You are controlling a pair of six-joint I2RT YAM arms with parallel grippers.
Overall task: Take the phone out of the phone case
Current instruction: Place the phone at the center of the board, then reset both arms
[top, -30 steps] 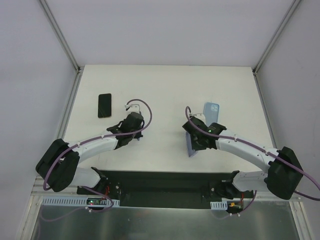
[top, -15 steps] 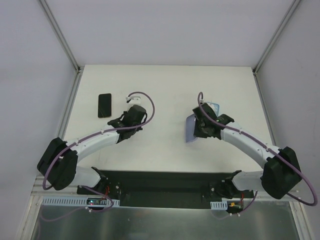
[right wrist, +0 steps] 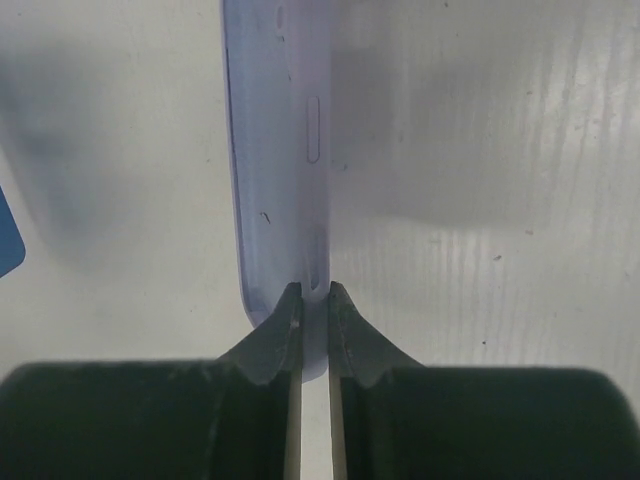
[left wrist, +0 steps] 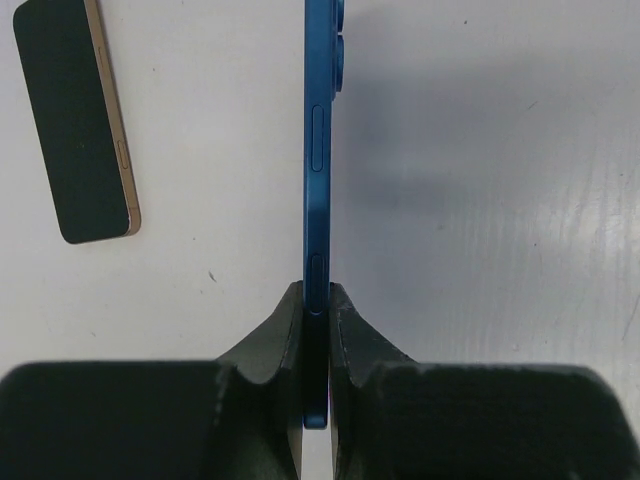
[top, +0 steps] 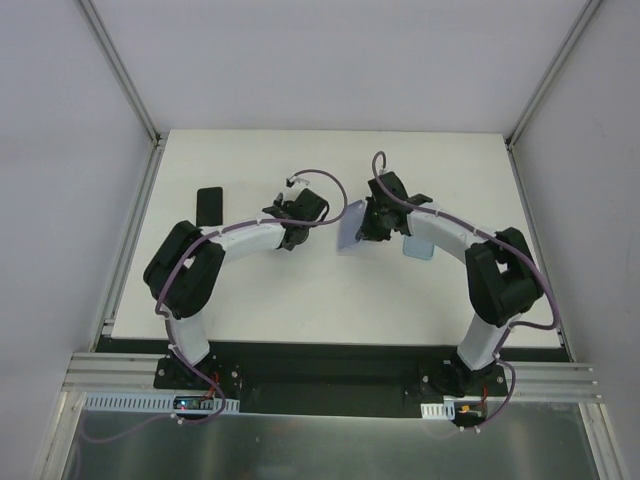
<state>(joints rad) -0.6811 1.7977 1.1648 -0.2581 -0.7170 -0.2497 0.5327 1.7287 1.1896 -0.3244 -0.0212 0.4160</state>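
In the left wrist view my left gripper (left wrist: 317, 290) is shut on the lower end of a dark blue phone (left wrist: 318, 150). The phone is seen edge-on, with its camera bumps at the far end. In the right wrist view my right gripper (right wrist: 309, 290) is shut on the rim of a lavender phone case (right wrist: 275, 150). In the top view the case (top: 350, 226) hangs tilted from the right gripper (top: 372, 222) near the table's middle. The left gripper (top: 303, 212) is just left of it and apart from it. The blue phone is hard to make out in the top view.
A black phone with a gold edge (top: 208, 207) lies flat at the table's left, and shows in the left wrist view (left wrist: 75, 120). A light blue flat item (top: 418, 248) lies beside the right arm; the dark blue phone's corner shows in the right wrist view (right wrist: 8, 240).
Both arms swung in toward the table's middle. The right gripper carried the lavender case up and left. The left gripper moved farther out.
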